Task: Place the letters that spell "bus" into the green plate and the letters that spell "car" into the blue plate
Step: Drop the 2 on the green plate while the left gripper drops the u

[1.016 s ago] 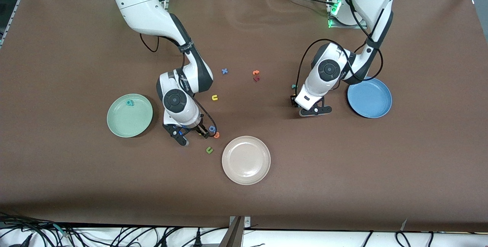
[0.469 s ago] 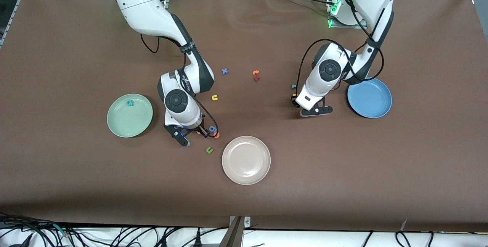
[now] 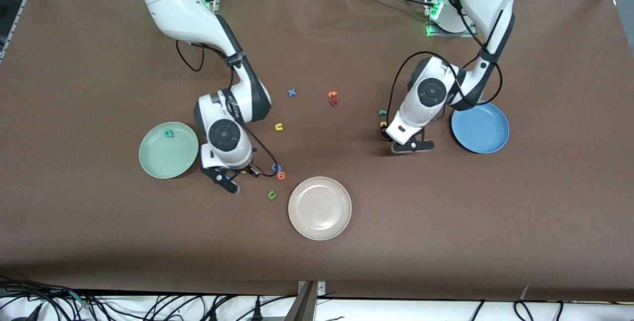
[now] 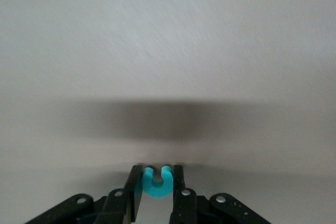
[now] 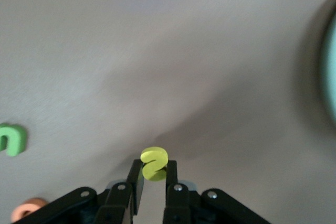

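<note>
Where a second ago both tools stood wider, the right tool (image 5: 152,178) now pinches the yellow "s" (image 5: 154,163) and has shifted toward the green plate (image 3: 169,150), at about nine o'clock from the blue "g" (image 3: 276,167) and orange "o" (image 3: 281,176). Meanwhile the left tool (image 4: 157,186) has clamped on the teal "c" (image 4: 156,180), close to the blue plate (image 3: 480,127) at that plate's nine o'clock. A teal "b" (image 3: 169,134) lies in the green plate; the yellow "u" (image 3: 279,127) rests on the brown table (image 3: 99,241). Cables run along the table's near edge.
</note>
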`<state>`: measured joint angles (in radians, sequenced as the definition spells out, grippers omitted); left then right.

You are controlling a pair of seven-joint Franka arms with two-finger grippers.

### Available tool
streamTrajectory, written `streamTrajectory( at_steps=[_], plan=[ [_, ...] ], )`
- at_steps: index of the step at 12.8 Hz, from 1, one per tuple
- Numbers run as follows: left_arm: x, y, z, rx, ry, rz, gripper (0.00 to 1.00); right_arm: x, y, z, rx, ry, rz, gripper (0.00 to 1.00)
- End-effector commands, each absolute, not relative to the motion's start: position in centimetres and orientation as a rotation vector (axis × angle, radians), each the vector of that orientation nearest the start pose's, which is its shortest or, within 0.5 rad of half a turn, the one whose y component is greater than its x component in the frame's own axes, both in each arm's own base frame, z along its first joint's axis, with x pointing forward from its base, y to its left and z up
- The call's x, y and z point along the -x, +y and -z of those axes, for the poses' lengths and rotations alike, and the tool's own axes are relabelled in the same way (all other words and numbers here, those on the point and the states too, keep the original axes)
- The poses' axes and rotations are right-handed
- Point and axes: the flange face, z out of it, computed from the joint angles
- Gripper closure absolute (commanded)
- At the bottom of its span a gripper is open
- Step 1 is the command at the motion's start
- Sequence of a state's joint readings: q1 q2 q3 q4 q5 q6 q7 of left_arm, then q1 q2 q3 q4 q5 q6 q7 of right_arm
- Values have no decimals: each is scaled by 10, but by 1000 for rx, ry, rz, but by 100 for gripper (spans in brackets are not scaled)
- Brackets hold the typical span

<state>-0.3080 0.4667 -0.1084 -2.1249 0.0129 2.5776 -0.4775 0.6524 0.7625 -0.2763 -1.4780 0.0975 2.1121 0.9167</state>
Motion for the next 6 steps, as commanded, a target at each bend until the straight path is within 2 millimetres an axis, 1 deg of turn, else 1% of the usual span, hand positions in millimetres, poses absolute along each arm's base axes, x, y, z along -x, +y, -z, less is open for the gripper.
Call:
streamTrajectory(
  at_steps=[1, 2, 3, 4, 5, 6],
  plan=[
    [-543, -165, -245, 3152, 69, -80, 94, -648, 229, -267, 3306, 683, -160, 100],
    [-547, -146, -255, 3150, 97, -84, 94, -646, 204, -271, 3325, 644, -197, 100],
    [-550, -125, -260, 3147, 131, -99, 94, -640, 181, -269, 3331, 612, -220, 100],
    [-552, -105, -265, 3144, 192, -110, 94, -638, 158, -265, 3321, 623, -208, 100],
    [-554, -82, -265, 3143, 236, -116, 94, -630, 141, -255, 3317, 632, -221, 100],
    [-554, -63, -264, 3139, 273, -120, 93, -620, 132, -246, 3309, 639, -216, 100]
  ],
)
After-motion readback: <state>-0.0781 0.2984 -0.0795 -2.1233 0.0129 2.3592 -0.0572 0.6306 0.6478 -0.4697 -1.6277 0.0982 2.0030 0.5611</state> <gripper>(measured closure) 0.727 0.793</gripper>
